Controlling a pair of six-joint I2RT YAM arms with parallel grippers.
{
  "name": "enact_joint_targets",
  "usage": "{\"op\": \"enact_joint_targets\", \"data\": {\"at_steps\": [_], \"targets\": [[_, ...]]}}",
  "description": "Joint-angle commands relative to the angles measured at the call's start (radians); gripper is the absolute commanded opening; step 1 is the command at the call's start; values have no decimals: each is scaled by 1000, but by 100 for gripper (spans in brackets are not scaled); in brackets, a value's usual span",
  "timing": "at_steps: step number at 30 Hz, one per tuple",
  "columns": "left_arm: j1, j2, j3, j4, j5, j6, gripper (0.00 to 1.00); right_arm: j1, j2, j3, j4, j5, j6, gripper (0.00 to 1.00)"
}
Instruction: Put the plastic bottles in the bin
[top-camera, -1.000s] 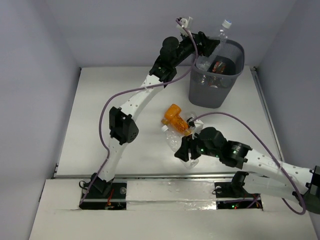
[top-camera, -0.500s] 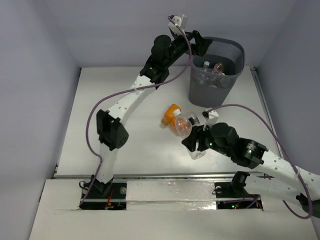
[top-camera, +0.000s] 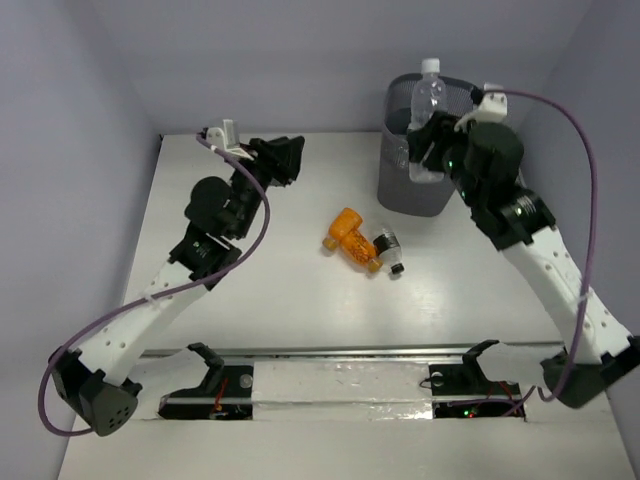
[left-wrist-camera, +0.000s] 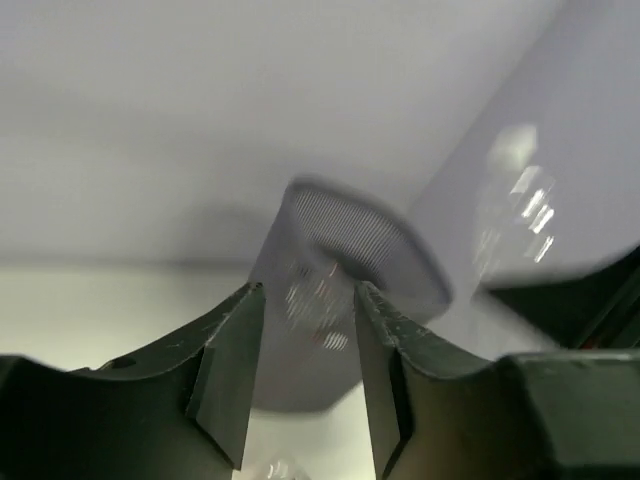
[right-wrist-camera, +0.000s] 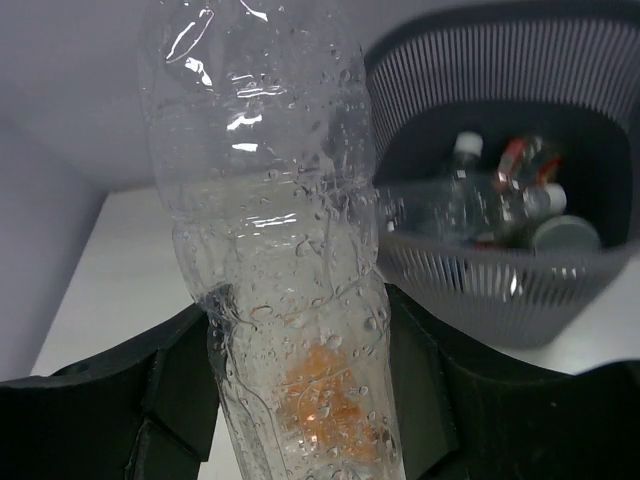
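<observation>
On white table (top-camera: 250, 280), orange bottle (top-camera: 347, 231), grey walls (top-camera: 250, 60)

The white table (top-camera: 200, 290) carries the bin (top-camera: 408, 196) far back and an orange bottle (top-camera: 349, 231) beside a dark-capped bottle (top-camera: 384, 243).

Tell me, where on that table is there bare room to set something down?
The table is bare along its near side, in front of the orange bottle and the dark-capped bottle beside it. Crowded: far right, where the right gripper holds a clear bottle by the bin.
</observation>
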Motion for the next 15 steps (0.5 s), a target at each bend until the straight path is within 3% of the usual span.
{"op": "enact_joint_targets", "data": {"at_steps": [1,5,9,13,14,15], "targets": [[0,60,-121,-106,-39,-83,33,-103,117,172,88,-34,-63,41],[-9,60,-262,-119,11,-112,29,-203,259,332,102,-63,-68,42],[-30,71,-388,-127,44,-151,34,-246,441,496,67,-30,-95,43],[-92,83,-431,-127,39,-194,59,-289,569,625,29,-17,-105,46],[-136,89,-432,-124,35,-210,71,-304,586,636,23,-20,-100,49],[-159,108,-432,-122,19,-220,76,-305,598,641,21,-25,-95,56]]}}
